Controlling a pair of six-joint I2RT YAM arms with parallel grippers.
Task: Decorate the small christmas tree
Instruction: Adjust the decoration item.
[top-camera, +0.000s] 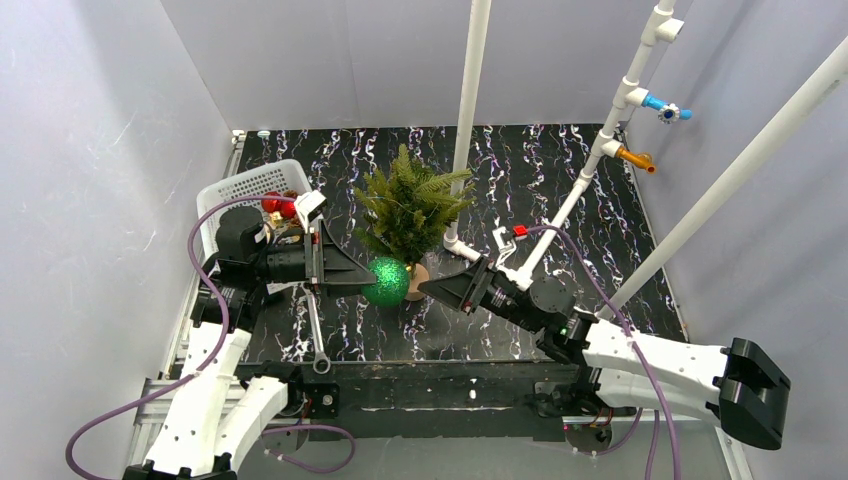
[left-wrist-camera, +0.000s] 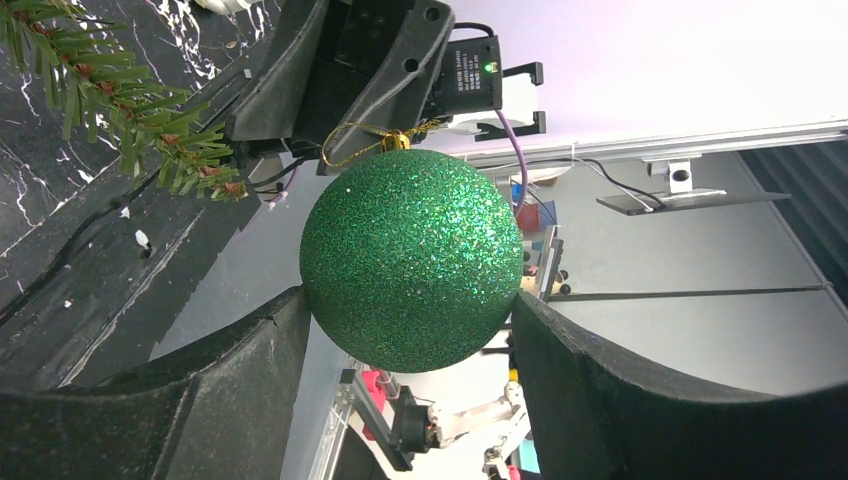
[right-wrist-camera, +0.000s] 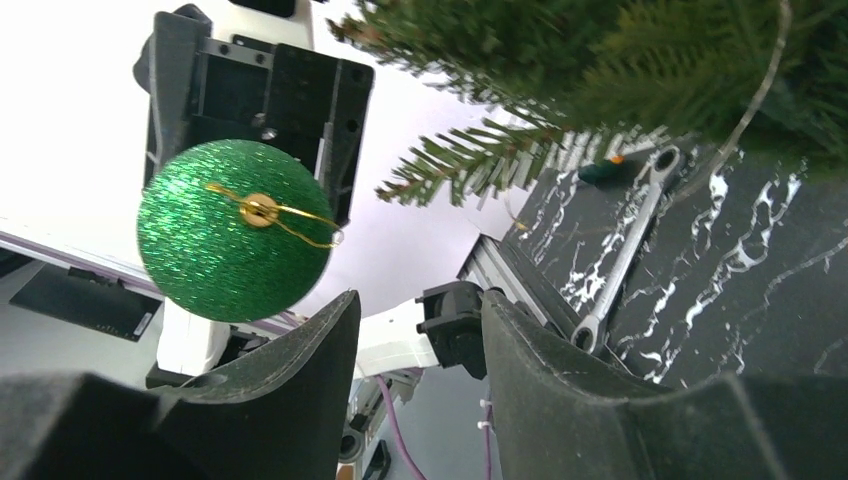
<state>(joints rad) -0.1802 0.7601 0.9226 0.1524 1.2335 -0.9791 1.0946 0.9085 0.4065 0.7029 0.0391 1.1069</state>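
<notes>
The small christmas tree (top-camera: 410, 205) stands mid-table. Our left gripper (top-camera: 368, 278) pinches the green glitter bauble (top-camera: 386, 281) low beside its trunk, and our right gripper (top-camera: 430, 288) faces it, jaws apart and empty. We're mid-hanging, we reckon: next, its gold loop (right-wrist-camera: 290, 222) needs hooking over a branch.

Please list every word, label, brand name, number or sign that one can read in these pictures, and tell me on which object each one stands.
No text here is legible.
Lines of white print on the small black box with a green light, left wrist view: too small to read.
The green glitter ball, the wrench and the white basket: no print visible.
</notes>
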